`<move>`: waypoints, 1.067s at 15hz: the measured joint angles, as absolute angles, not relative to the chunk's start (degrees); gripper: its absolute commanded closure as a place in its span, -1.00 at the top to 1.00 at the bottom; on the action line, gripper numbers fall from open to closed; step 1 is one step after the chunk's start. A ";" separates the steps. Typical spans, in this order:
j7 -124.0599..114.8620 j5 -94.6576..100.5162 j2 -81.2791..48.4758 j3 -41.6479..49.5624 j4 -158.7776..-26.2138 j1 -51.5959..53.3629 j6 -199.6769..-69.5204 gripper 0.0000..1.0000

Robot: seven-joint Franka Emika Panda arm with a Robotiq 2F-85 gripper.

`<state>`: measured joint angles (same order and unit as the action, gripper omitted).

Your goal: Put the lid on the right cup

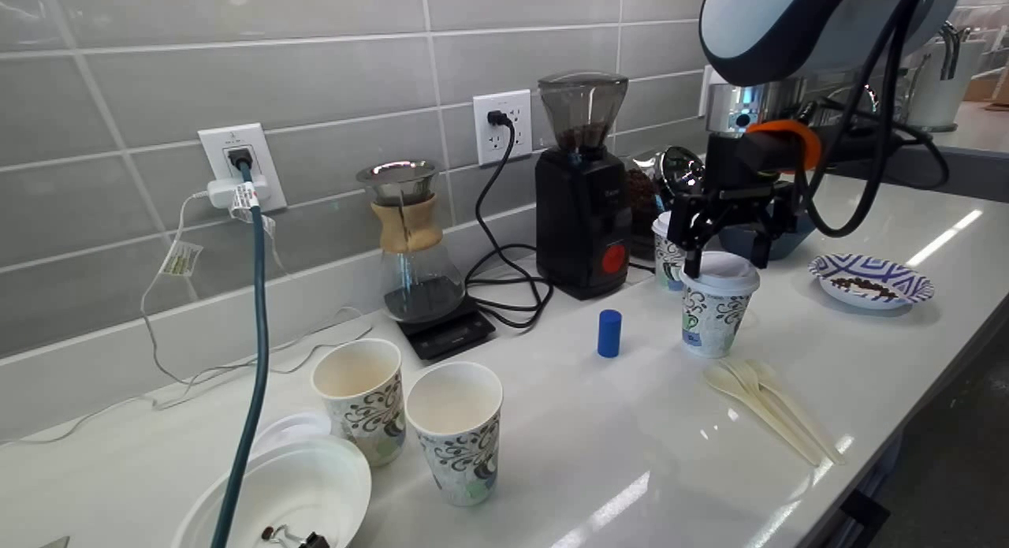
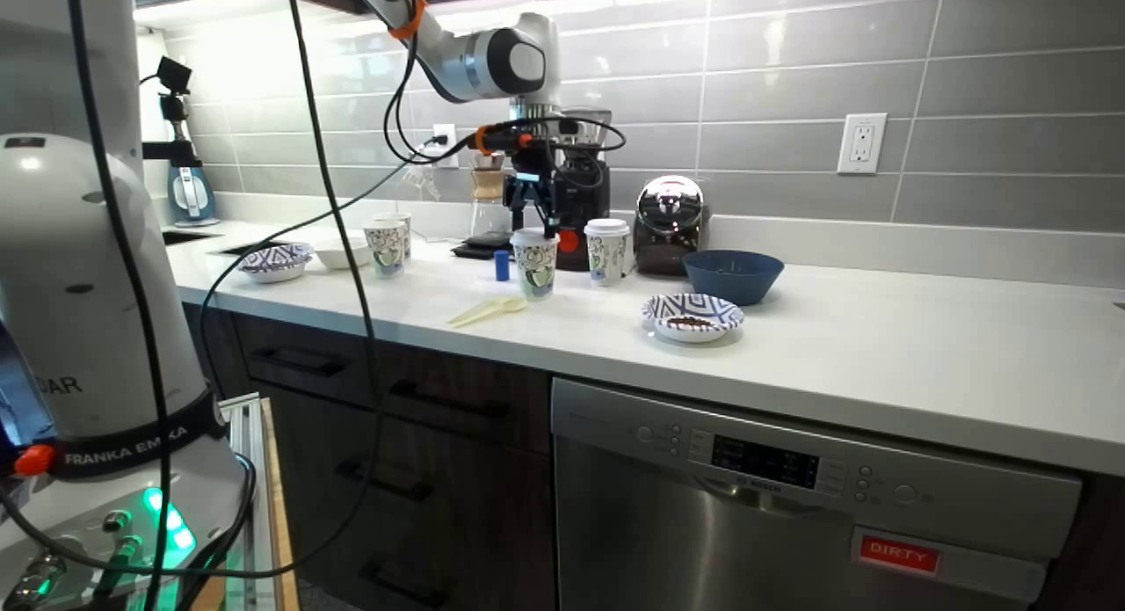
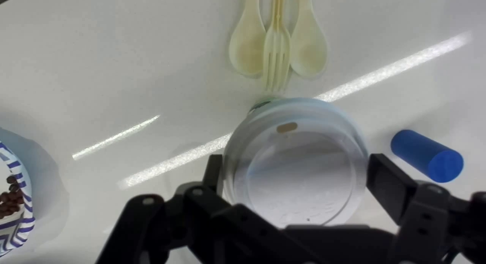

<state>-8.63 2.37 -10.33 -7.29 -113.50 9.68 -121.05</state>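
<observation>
A white lid [image 1: 721, 270] lies over the rim of the right cup [image 1: 712, 321], a white paper cup with dark swirls and a blue patch, upright on the counter. Whether the lid is pressed down all round I cannot tell. From above, my gripper [image 3: 295, 164] straddles the lid, with dark fingers [image 3: 391, 184] spread at either side of its edge. Seen from the wrist, the lid [image 3: 300, 173] with its tan sip hole hides nearly all of the cup. In an exterior view the gripper [image 2: 534, 229] points straight down at the lidded cup [image 2: 536, 270].
Close behind stands another lidded cup [image 1: 668, 252], near the black grinder [image 1: 583, 217]. A blue cylinder [image 1: 609, 333] and pale cutlery [image 1: 768, 402] lie around the right cup. A patterned bowl [image 1: 871, 281] holds beans. Two lidless cups [image 1: 461, 434] stand nearer that camera.
</observation>
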 measured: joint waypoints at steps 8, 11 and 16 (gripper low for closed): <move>-8.63 2.37 -10.82 -7.30 -113.47 9.70 -121.24 0.95; -8.64 2.37 -11.02 -7.25 -113.45 9.67 -121.24 0.97; -8.66 2.35 -11.75 -7.27 -113.38 9.72 -121.25 0.96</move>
